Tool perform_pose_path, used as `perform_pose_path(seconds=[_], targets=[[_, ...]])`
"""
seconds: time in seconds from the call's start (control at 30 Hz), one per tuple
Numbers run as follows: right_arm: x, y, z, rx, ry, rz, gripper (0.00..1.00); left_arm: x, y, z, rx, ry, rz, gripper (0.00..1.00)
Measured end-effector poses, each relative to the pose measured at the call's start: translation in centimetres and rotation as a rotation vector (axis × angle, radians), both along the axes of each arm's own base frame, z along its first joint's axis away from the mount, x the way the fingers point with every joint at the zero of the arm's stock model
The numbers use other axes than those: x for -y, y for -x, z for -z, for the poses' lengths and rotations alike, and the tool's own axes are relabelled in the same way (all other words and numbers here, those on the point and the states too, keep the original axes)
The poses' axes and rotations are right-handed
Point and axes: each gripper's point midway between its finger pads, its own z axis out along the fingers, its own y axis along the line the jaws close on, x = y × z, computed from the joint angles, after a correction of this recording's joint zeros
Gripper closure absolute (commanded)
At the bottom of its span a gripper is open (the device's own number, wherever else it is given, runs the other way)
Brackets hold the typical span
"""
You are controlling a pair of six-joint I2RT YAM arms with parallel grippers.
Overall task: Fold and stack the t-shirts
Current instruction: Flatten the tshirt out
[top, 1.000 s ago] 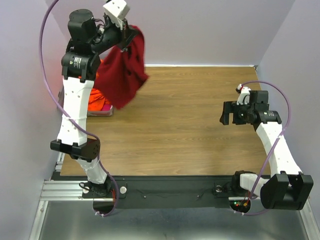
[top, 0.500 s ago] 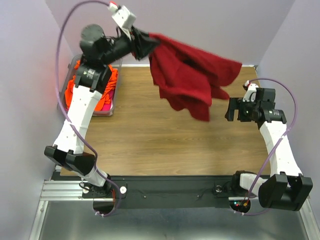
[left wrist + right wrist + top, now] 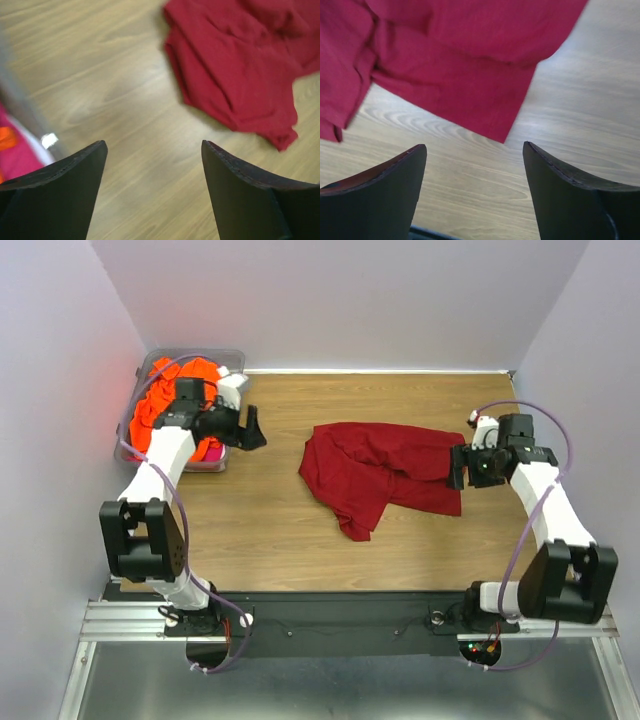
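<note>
A dark crimson t-shirt (image 3: 375, 468) lies crumpled on the wooden table, right of centre; it also fills the upper right of the left wrist view (image 3: 240, 65) and the top of the right wrist view (image 3: 455, 60). An orange t-shirt (image 3: 165, 400) with a bit of magenta fabric (image 3: 210, 452) sits in the bin at the back left. My left gripper (image 3: 252, 430) hangs open just right of the bin, with only bare wood between its fingers (image 3: 60, 190). At the crimson shirt's right edge my right gripper (image 3: 458, 468) stands open over bare wood, holding nothing.
A clear grey plastic bin (image 3: 222, 358) stands at the table's back left corner; its rim (image 3: 30, 125) shows in the left wrist view. Purple walls close in the back and both sides. The black arm rail (image 3: 340, 615) runs along the near edge.
The left arm swung the crimson shirt from above the bin out over the table, let it go and drew back toward the bin. The shirt now lies on the table. The right gripper moved to its edge.
</note>
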Motion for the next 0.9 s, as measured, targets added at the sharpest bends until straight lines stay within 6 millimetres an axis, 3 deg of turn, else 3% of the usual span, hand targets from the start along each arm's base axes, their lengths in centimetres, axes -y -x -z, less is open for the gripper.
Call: perform_pose_path(seconds=[0.07, 0.13, 0.27, 0.4, 0.63, 0.9], targets=[[-0.2, 0.1, 2.6, -0.091, -0.02, -0.018, 0.21, 1.6, 1.4, 0.2, 0.017, -0.033, 0.078, 0.17], [-0.5, 0.3, 4.7, -0.161, -0.039, -0.029, 0.24, 4.7, 3.7, 0.6, 0.04, -0.072, 0.194, 0.15], [-0.8, 0.7, 7.2, -0.244, -0.066, -0.041, 0.28, 10.5, 9.0, 3.6, 0.031, -0.149, 0.413, 0.14], [-1.1, 0.3, 8.6, -0.278, -0.086, -0.043, 0.32, 14.0, 12.6, 6.4, 0.0, -0.219, 0.547, 0.14], [-1.5, 0.2, 11.6, -0.361, -0.129, -0.043, 0.36, 18.4, 13.9, 9.3, 0.03, -0.305, 0.642, 0.12], [-1.3, 0.1, 12.3, -0.377, -0.121, -0.026, 0.36, 21.6, 16.5, 12.6, -0.006, -0.336, 0.71, 0.1]])
